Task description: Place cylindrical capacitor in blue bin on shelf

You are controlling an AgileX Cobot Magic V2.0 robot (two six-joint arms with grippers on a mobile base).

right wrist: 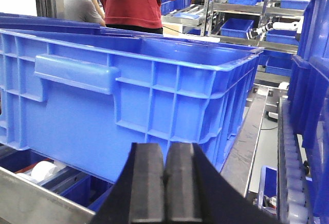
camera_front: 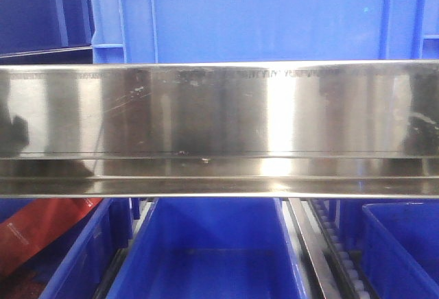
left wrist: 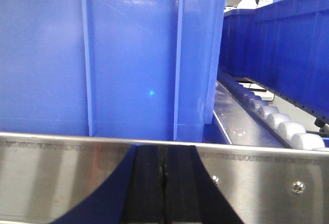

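Both pincers read clenched with nothing visible between the pads: left pincer (left wrist: 164, 183) sits pads-together right at the shelf (camera_front: 219, 121) front rail, right pincer (right wrist: 165, 183) likewise shut, raised in front of a blue bin (right wrist: 133, 95). Cylindrical capacitor not visible in any view; can't tell whether it's pinched inside a closed pad pair or somewhere else entirely. Beyond the left pincer, just behind the rail's top edge, a blue bin wall (left wrist: 128, 59) fills the left-wrist view, with the roller track (left wrist: 277, 126) running back along its right side. Front camera sees mostly rail, open blue bins below it (camera_front: 212, 251) and a blue crate above (camera_front: 260, 18). Further back in the right-wrist view: person in red top (right wrist: 134, 0), more racks with bins. Risks, my read: if the part is in neither pincer, any placing move is a dry run. If it's in the left, the pads are low against the rail, so advancing without lifting would hit steel or the bin wall and could knock the part loose onto the rollers. Several similar bins close together, so a wrong-bin drop is plausible. Person nearby, keep motions slow.
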